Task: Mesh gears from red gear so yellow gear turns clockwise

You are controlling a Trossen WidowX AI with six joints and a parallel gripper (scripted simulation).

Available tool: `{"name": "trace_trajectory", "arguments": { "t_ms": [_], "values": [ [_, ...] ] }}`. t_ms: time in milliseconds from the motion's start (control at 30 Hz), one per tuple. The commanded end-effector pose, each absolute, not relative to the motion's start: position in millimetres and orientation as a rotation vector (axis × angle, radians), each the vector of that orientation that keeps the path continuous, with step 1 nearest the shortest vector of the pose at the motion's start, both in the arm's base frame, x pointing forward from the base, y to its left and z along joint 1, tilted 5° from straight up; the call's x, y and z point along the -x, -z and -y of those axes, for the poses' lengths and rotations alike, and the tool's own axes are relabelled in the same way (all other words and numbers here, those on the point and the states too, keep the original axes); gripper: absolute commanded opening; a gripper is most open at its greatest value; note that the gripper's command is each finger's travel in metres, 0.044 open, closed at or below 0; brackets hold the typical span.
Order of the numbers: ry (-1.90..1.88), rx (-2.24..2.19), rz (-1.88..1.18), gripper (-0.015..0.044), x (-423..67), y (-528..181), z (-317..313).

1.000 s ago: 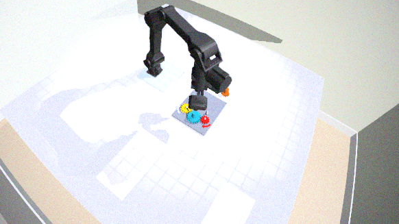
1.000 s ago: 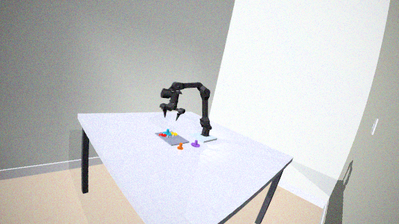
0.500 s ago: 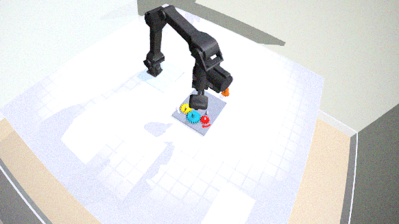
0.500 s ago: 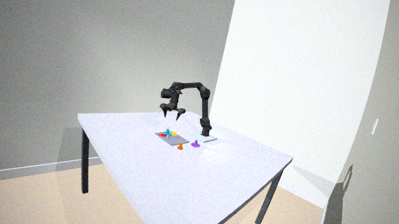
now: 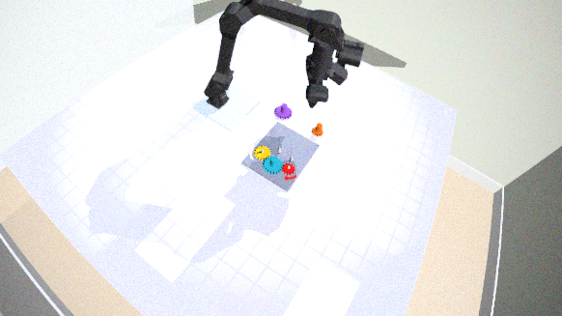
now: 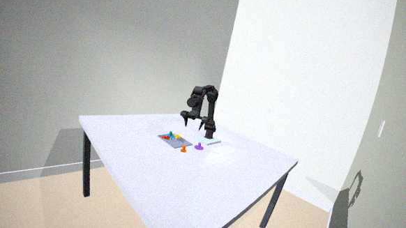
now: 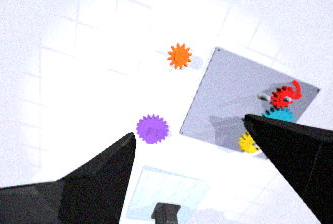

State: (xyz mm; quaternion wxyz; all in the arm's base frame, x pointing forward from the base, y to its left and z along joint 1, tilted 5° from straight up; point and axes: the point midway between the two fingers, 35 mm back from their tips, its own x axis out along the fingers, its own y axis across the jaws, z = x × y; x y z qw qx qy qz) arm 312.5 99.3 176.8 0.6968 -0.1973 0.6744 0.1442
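Note:
On the grey board, a teal gear sits between the red gear and the yellow gear, and appears to touch both. Two empty pegs show in the top view, one peg near the middle and another peg near the red gear. A purple gear and an orange gear stand on the table beyond the board. My gripper is open and empty, high above the table.
The arm's base stands on a pale blue plate, near the purple gear. A red arrow curves beside the red gear. In the wrist view my right finger hides part of the board.

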Motion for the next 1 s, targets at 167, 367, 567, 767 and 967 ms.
{"name": "trace_trajectory", "arguments": {
  "t_ms": [167,367,567,767,967],
  "values": [
    [-0.338,0.437,-1.520,0.0440,-236,-182,-224],
    [-0.341,0.441,-1.527,0.0440,-202,-184,-254],
    [-0.341,0.441,-1.527,0.0440,-202,-184,-254],
    [-0.341,0.441,-1.527,0.0440,-202,-184,-254],
    [-0.341,0.441,-1.527,0.0440,-202,-184,-254]
  ]
}}
